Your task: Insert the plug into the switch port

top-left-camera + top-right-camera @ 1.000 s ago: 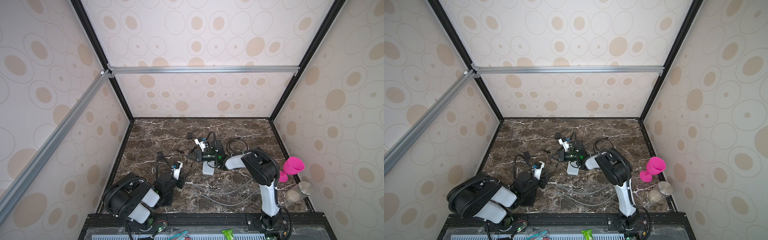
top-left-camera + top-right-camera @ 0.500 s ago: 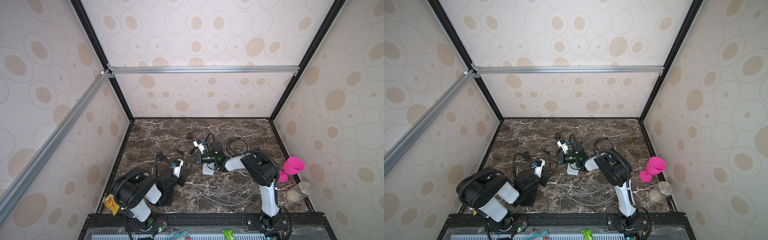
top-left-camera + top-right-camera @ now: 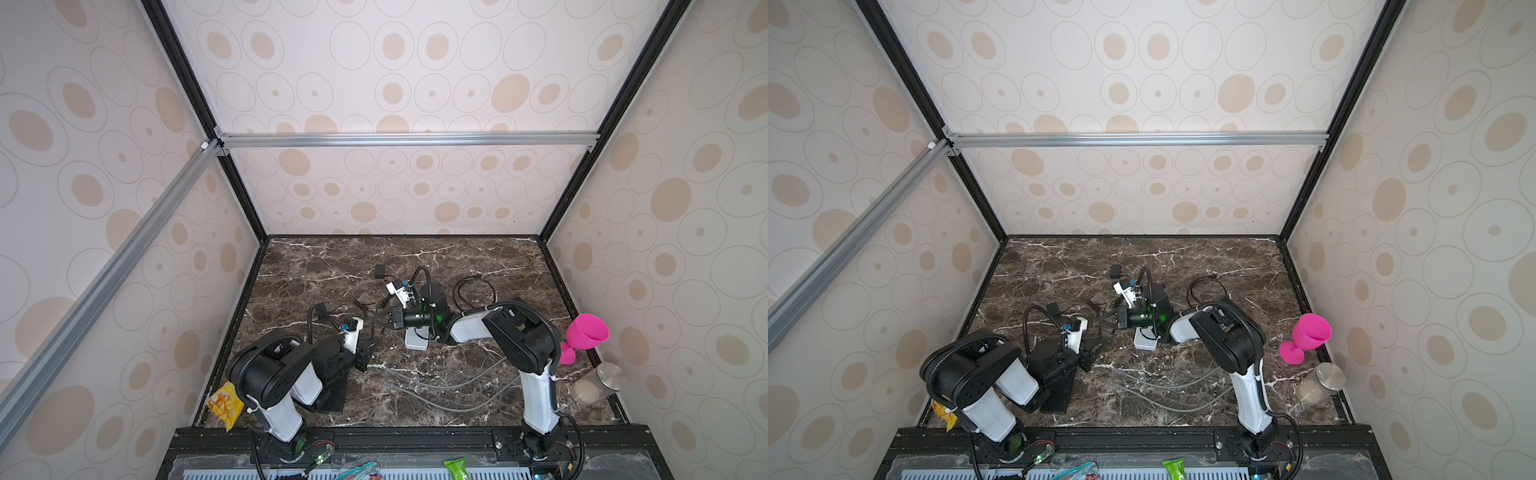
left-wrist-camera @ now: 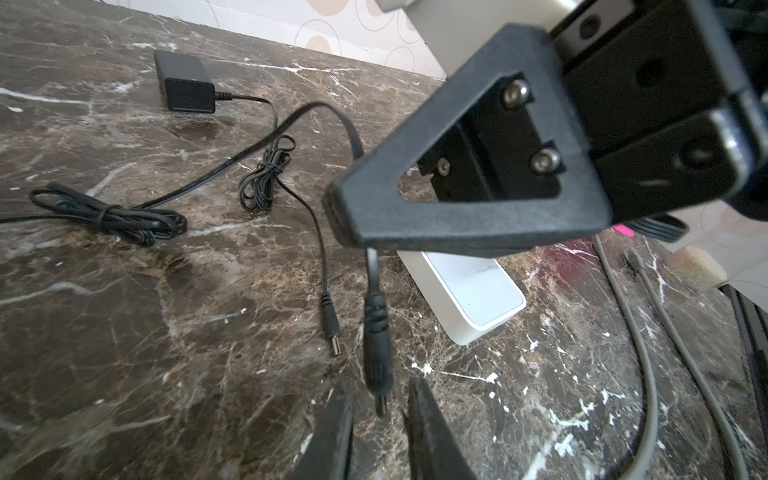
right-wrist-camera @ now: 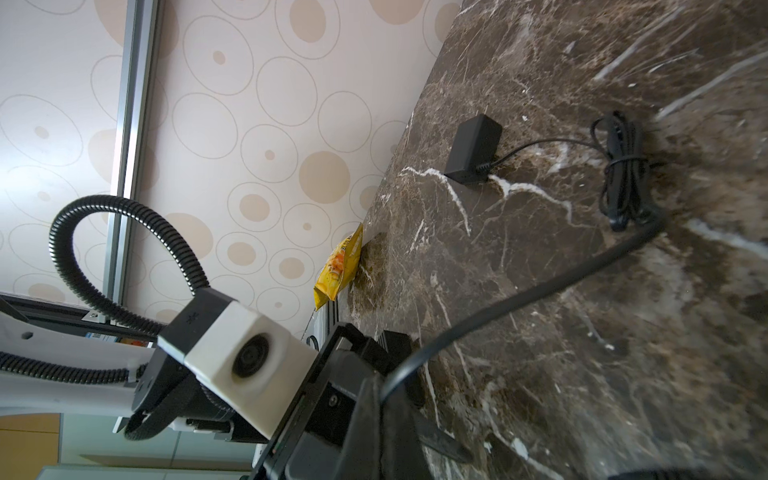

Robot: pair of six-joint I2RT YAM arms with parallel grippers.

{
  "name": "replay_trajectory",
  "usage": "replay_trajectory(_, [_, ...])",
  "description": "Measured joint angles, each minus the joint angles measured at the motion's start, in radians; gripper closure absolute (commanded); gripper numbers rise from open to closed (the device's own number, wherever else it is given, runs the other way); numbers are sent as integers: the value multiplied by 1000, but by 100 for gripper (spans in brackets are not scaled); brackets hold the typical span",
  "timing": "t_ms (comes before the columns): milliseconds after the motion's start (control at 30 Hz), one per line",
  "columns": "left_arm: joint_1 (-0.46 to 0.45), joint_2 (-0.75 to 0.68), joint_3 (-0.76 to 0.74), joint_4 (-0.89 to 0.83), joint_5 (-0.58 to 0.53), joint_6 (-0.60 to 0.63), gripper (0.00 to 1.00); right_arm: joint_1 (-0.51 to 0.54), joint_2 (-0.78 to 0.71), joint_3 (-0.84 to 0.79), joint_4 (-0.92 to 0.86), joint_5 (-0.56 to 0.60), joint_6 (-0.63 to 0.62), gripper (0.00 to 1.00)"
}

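Low at the left, the left gripper (image 4: 379,419) is held narrowly parted, the plug (image 4: 377,345) set tip-first between its fingers (image 4: 336,432) with gaps either side. Rightward, the cable (image 5: 519,299) is pinched in the closed right gripper (image 4: 345,224), near the white switch (image 4: 473,291).

Circle-patterned beige walls (image 3: 395,62); dark veined marble tabletop (image 3: 457,257); aluminium crossbar (image 3: 395,139)

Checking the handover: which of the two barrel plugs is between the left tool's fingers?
The thicker plug, hanging by its cable from the right tool; the thinner silver-tipped plug lies on the table.
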Motion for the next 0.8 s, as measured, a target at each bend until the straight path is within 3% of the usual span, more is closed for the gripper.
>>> replay_trajectory(133, [2, 15, 0, 18, 15, -6, 89, 0, 0, 2, -1, -8, 4, 100])
replay_trajectory(333, [4, 20, 0, 39, 32, -9, 89, 6, 0, 14, -13, -21, 6, 100])
replay_trajectory(567, [5, 20, 0, 51, 34, -12, 81, 8, 3, 26, -25, -25, 6, 100])
replay_trajectory(733, [6, 20, 0, 54, 31, -16, 65, 8, 4, 26, -27, -26, 6, 100])
replay_trajectory(800, [8, 20, 0, 55, 26, -18, 64, 8, 4, 26, -27, -26, 6, 100])
